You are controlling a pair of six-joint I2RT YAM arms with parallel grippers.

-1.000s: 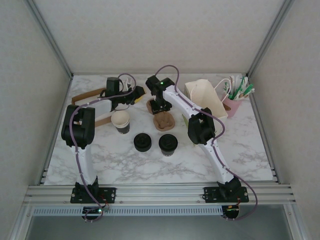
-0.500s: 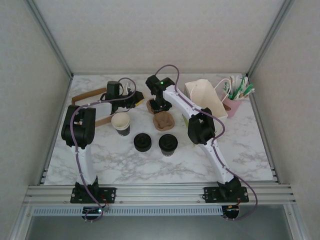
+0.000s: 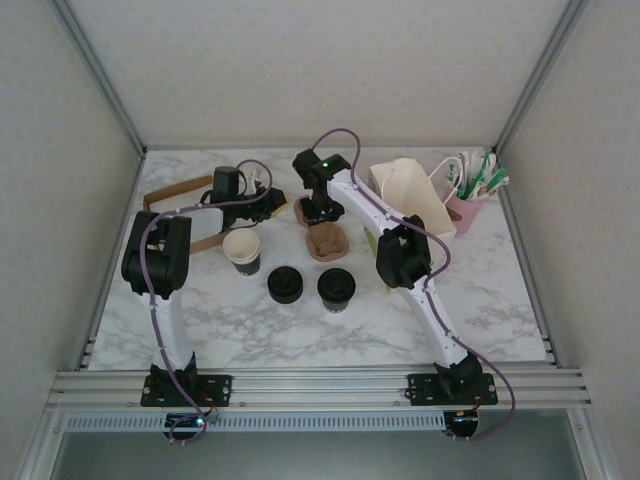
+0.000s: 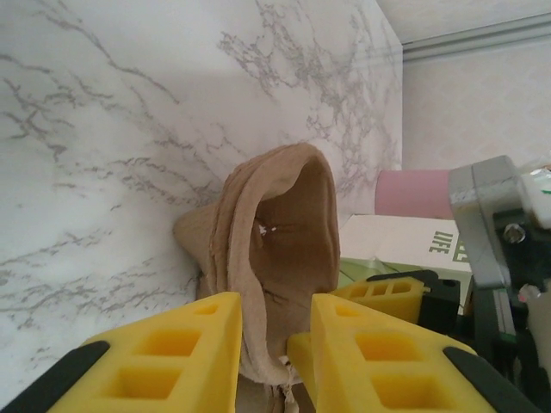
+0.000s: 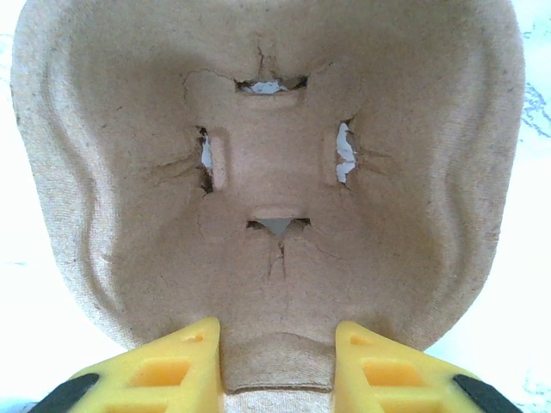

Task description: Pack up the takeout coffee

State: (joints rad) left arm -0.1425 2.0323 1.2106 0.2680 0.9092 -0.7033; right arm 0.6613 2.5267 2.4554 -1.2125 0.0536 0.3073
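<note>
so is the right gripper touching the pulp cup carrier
Touching. The right wrist view shows the rim of the pulp cup carrier filling the space between the yellow fingers of the right gripper, pressed against both with no gap showing.

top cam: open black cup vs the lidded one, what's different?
The open cup has no lid, so its cream inside shows; the lidded cup is capped in black and looks dark all over. The open cup stands further back and to the left; the lidded cup sits nearer the front, towards the middle. Both are small black cups, upright on the marble table.
</note>
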